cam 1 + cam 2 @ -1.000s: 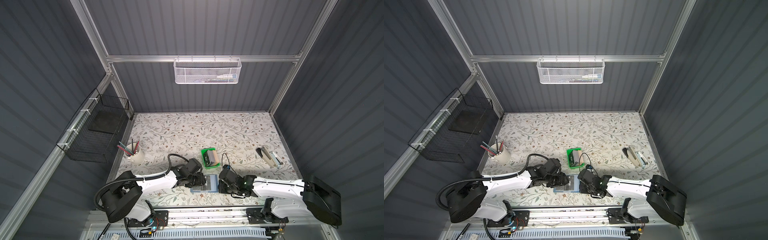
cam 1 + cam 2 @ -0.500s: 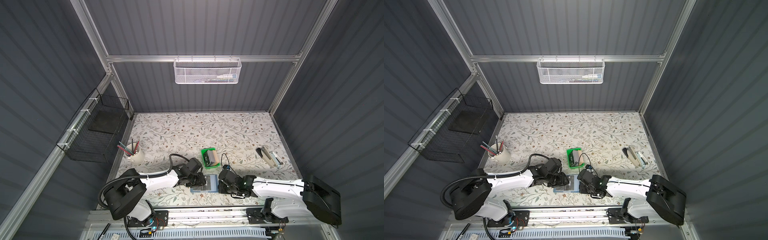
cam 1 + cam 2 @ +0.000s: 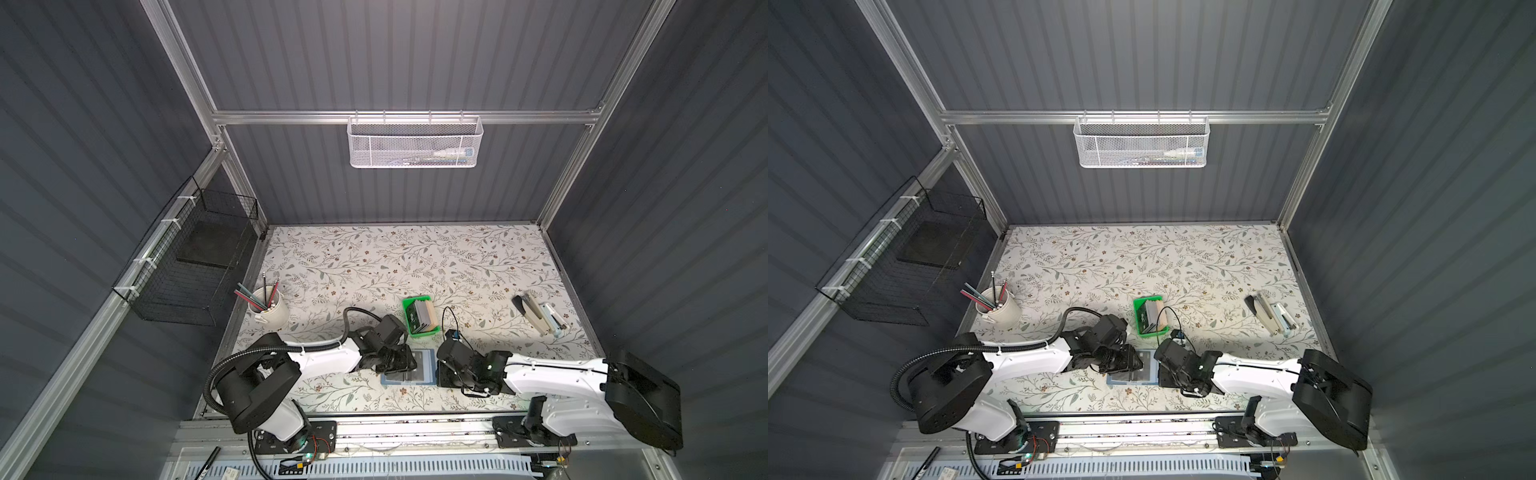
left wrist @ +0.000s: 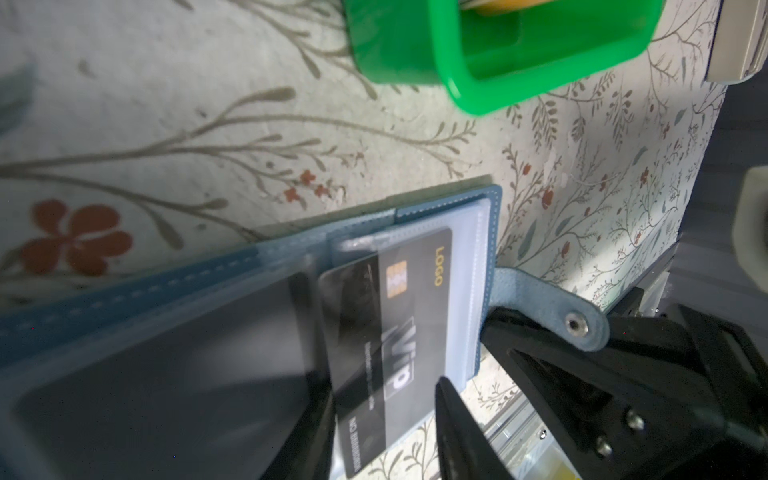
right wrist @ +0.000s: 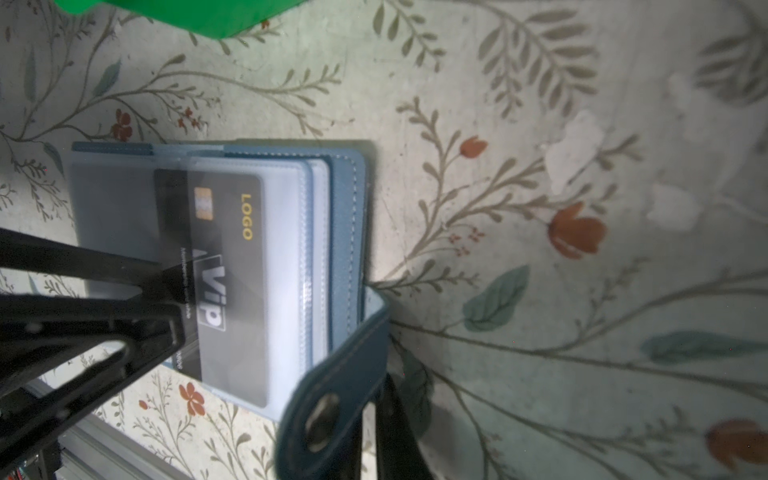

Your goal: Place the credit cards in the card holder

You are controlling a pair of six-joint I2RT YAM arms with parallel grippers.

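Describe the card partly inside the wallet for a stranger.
At the floral table's front edge lies an open blue leather-like wallet. Partly inside its clear sleeve sits a black plastic card. The other cards stand in a green plastic tray; this one reads gold LOGO, white VIP.

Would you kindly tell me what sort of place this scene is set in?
Probably a robot test cell dressed as a desk: grey panel walls on an aluminium frame, a floral tabletop with a pencil cup and a stapler, and two robot arms at its front edge.
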